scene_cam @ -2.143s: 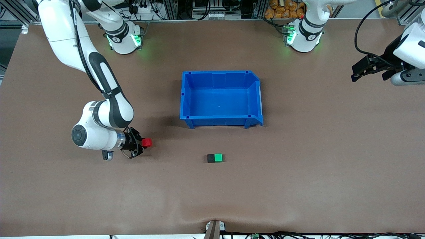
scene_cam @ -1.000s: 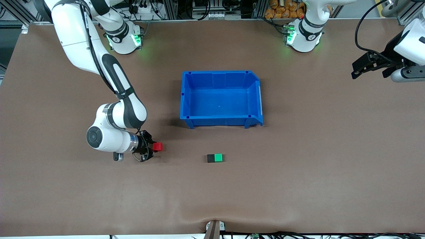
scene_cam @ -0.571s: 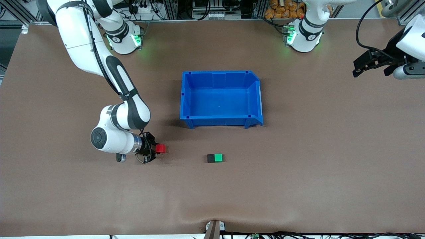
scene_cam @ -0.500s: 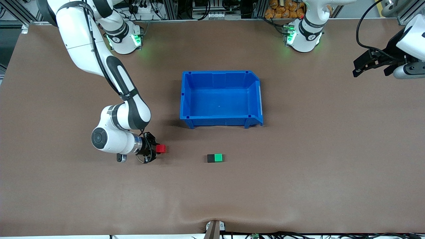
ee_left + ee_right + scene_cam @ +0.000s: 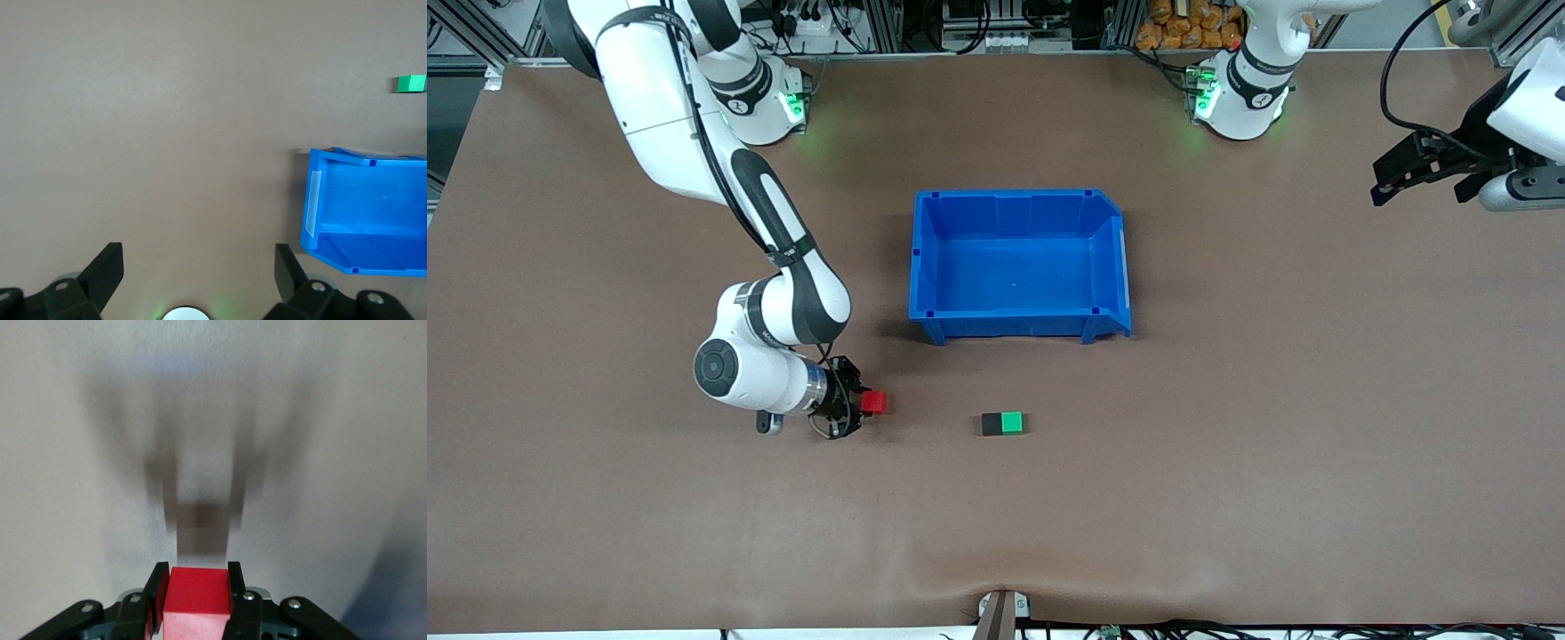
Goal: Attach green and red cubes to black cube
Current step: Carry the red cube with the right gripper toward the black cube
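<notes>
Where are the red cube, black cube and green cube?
red cube [image 5: 874, 402], front view, top face.
black cube [image 5: 991, 424], front view, top face.
green cube [image 5: 1011, 422], front view, top face.

Right gripper [image 5: 860, 404], clamped on red cube [image 5: 873, 402], has carried it steadily over table toward black cube [image 5: 991, 425]; gap to it now smaller. Left gripper [image 5: 1405, 173] risen slightly at left arm's end of table.
</notes>
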`<state>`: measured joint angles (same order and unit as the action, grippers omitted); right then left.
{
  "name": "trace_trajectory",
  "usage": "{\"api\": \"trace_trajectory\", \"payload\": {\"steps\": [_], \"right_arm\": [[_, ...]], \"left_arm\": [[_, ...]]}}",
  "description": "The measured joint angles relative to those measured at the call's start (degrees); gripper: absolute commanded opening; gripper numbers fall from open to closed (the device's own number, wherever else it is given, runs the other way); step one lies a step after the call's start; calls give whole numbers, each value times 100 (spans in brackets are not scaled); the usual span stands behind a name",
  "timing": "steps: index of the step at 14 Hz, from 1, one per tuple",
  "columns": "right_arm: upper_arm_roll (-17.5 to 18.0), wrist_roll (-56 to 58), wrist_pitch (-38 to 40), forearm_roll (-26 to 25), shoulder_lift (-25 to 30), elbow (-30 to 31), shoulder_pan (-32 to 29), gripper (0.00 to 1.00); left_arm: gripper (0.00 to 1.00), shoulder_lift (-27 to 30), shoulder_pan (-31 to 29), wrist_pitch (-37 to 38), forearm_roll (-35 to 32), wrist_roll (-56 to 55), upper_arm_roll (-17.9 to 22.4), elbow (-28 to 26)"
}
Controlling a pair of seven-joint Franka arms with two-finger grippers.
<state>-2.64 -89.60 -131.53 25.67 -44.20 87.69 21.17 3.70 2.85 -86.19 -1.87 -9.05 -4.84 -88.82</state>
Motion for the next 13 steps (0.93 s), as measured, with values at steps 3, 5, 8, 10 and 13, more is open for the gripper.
{"api": "trace_trajectory", "payload": {"steps": [3,5,8,10,13], "right_arm": [[0,-188,-1,0,-107,-178,84,0],[1,-272,-1,1,-161,-249,126,0],[4,-480,-4,1,-263,-412,206,0],[12,-605,-5,1,-333,-537,244,0],[34,-727,-5,1,-408,-676,282,0]], "left_arm": [[100,0,5,0,0,0,-2,-21],[100,0,16,0,0,0,-10,-30],[100,0,23,0,0,0,-13,-43],[100,-1,24,0,0,0,-14,-57],[100,-1,24,0,0,0,-16,-71]]}}
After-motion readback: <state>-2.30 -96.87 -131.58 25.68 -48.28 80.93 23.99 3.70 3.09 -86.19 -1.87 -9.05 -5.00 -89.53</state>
